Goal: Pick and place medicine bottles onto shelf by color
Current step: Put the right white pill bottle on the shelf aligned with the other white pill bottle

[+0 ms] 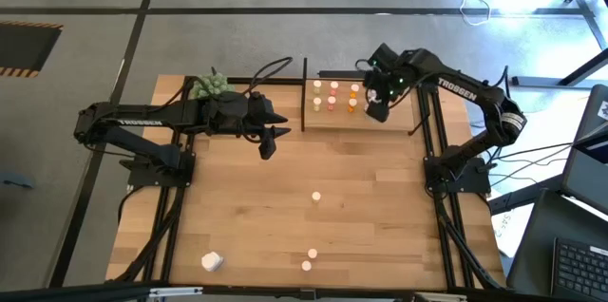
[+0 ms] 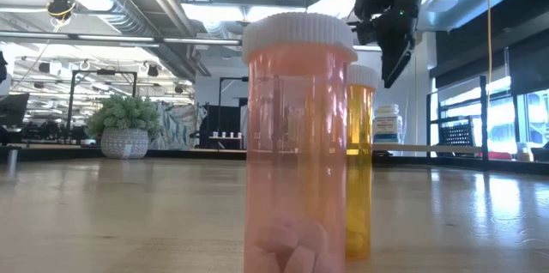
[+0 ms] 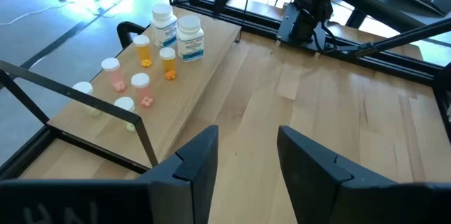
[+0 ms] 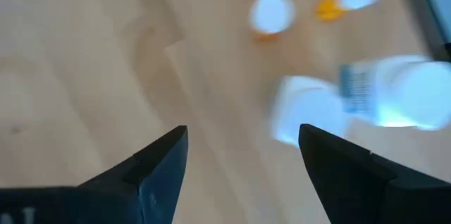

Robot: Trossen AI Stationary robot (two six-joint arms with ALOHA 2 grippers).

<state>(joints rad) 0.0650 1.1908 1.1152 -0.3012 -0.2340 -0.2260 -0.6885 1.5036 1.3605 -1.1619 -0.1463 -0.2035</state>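
Observation:
The shelf [image 1: 328, 122], a light-wood board between black uprights, stands at the table's far side. On it stand several small medicine bottles [image 3: 144, 50] in rows: orange, pink [image 3: 141, 89] and pale ones, plus two larger white bottles [image 3: 190, 37]. My right gripper [image 1: 375, 107] hangs open above the shelf's right part, over the white bottles [image 4: 310, 111], touching nothing. My left gripper [image 3: 246, 168] waits open above the table, left of the shelf. A pink bottle [image 2: 300, 136] and an orange one [image 2: 360, 161] stand upright on the table near the front edge.
One small bottle [image 1: 316, 197] stands mid-table, and a larger white bottle [image 1: 211, 261] lies near the front left. A green plant ball [image 1: 211, 85] sits at the far left, behind my left arm. Bare tabletop lies between the shelf and the loose bottles.

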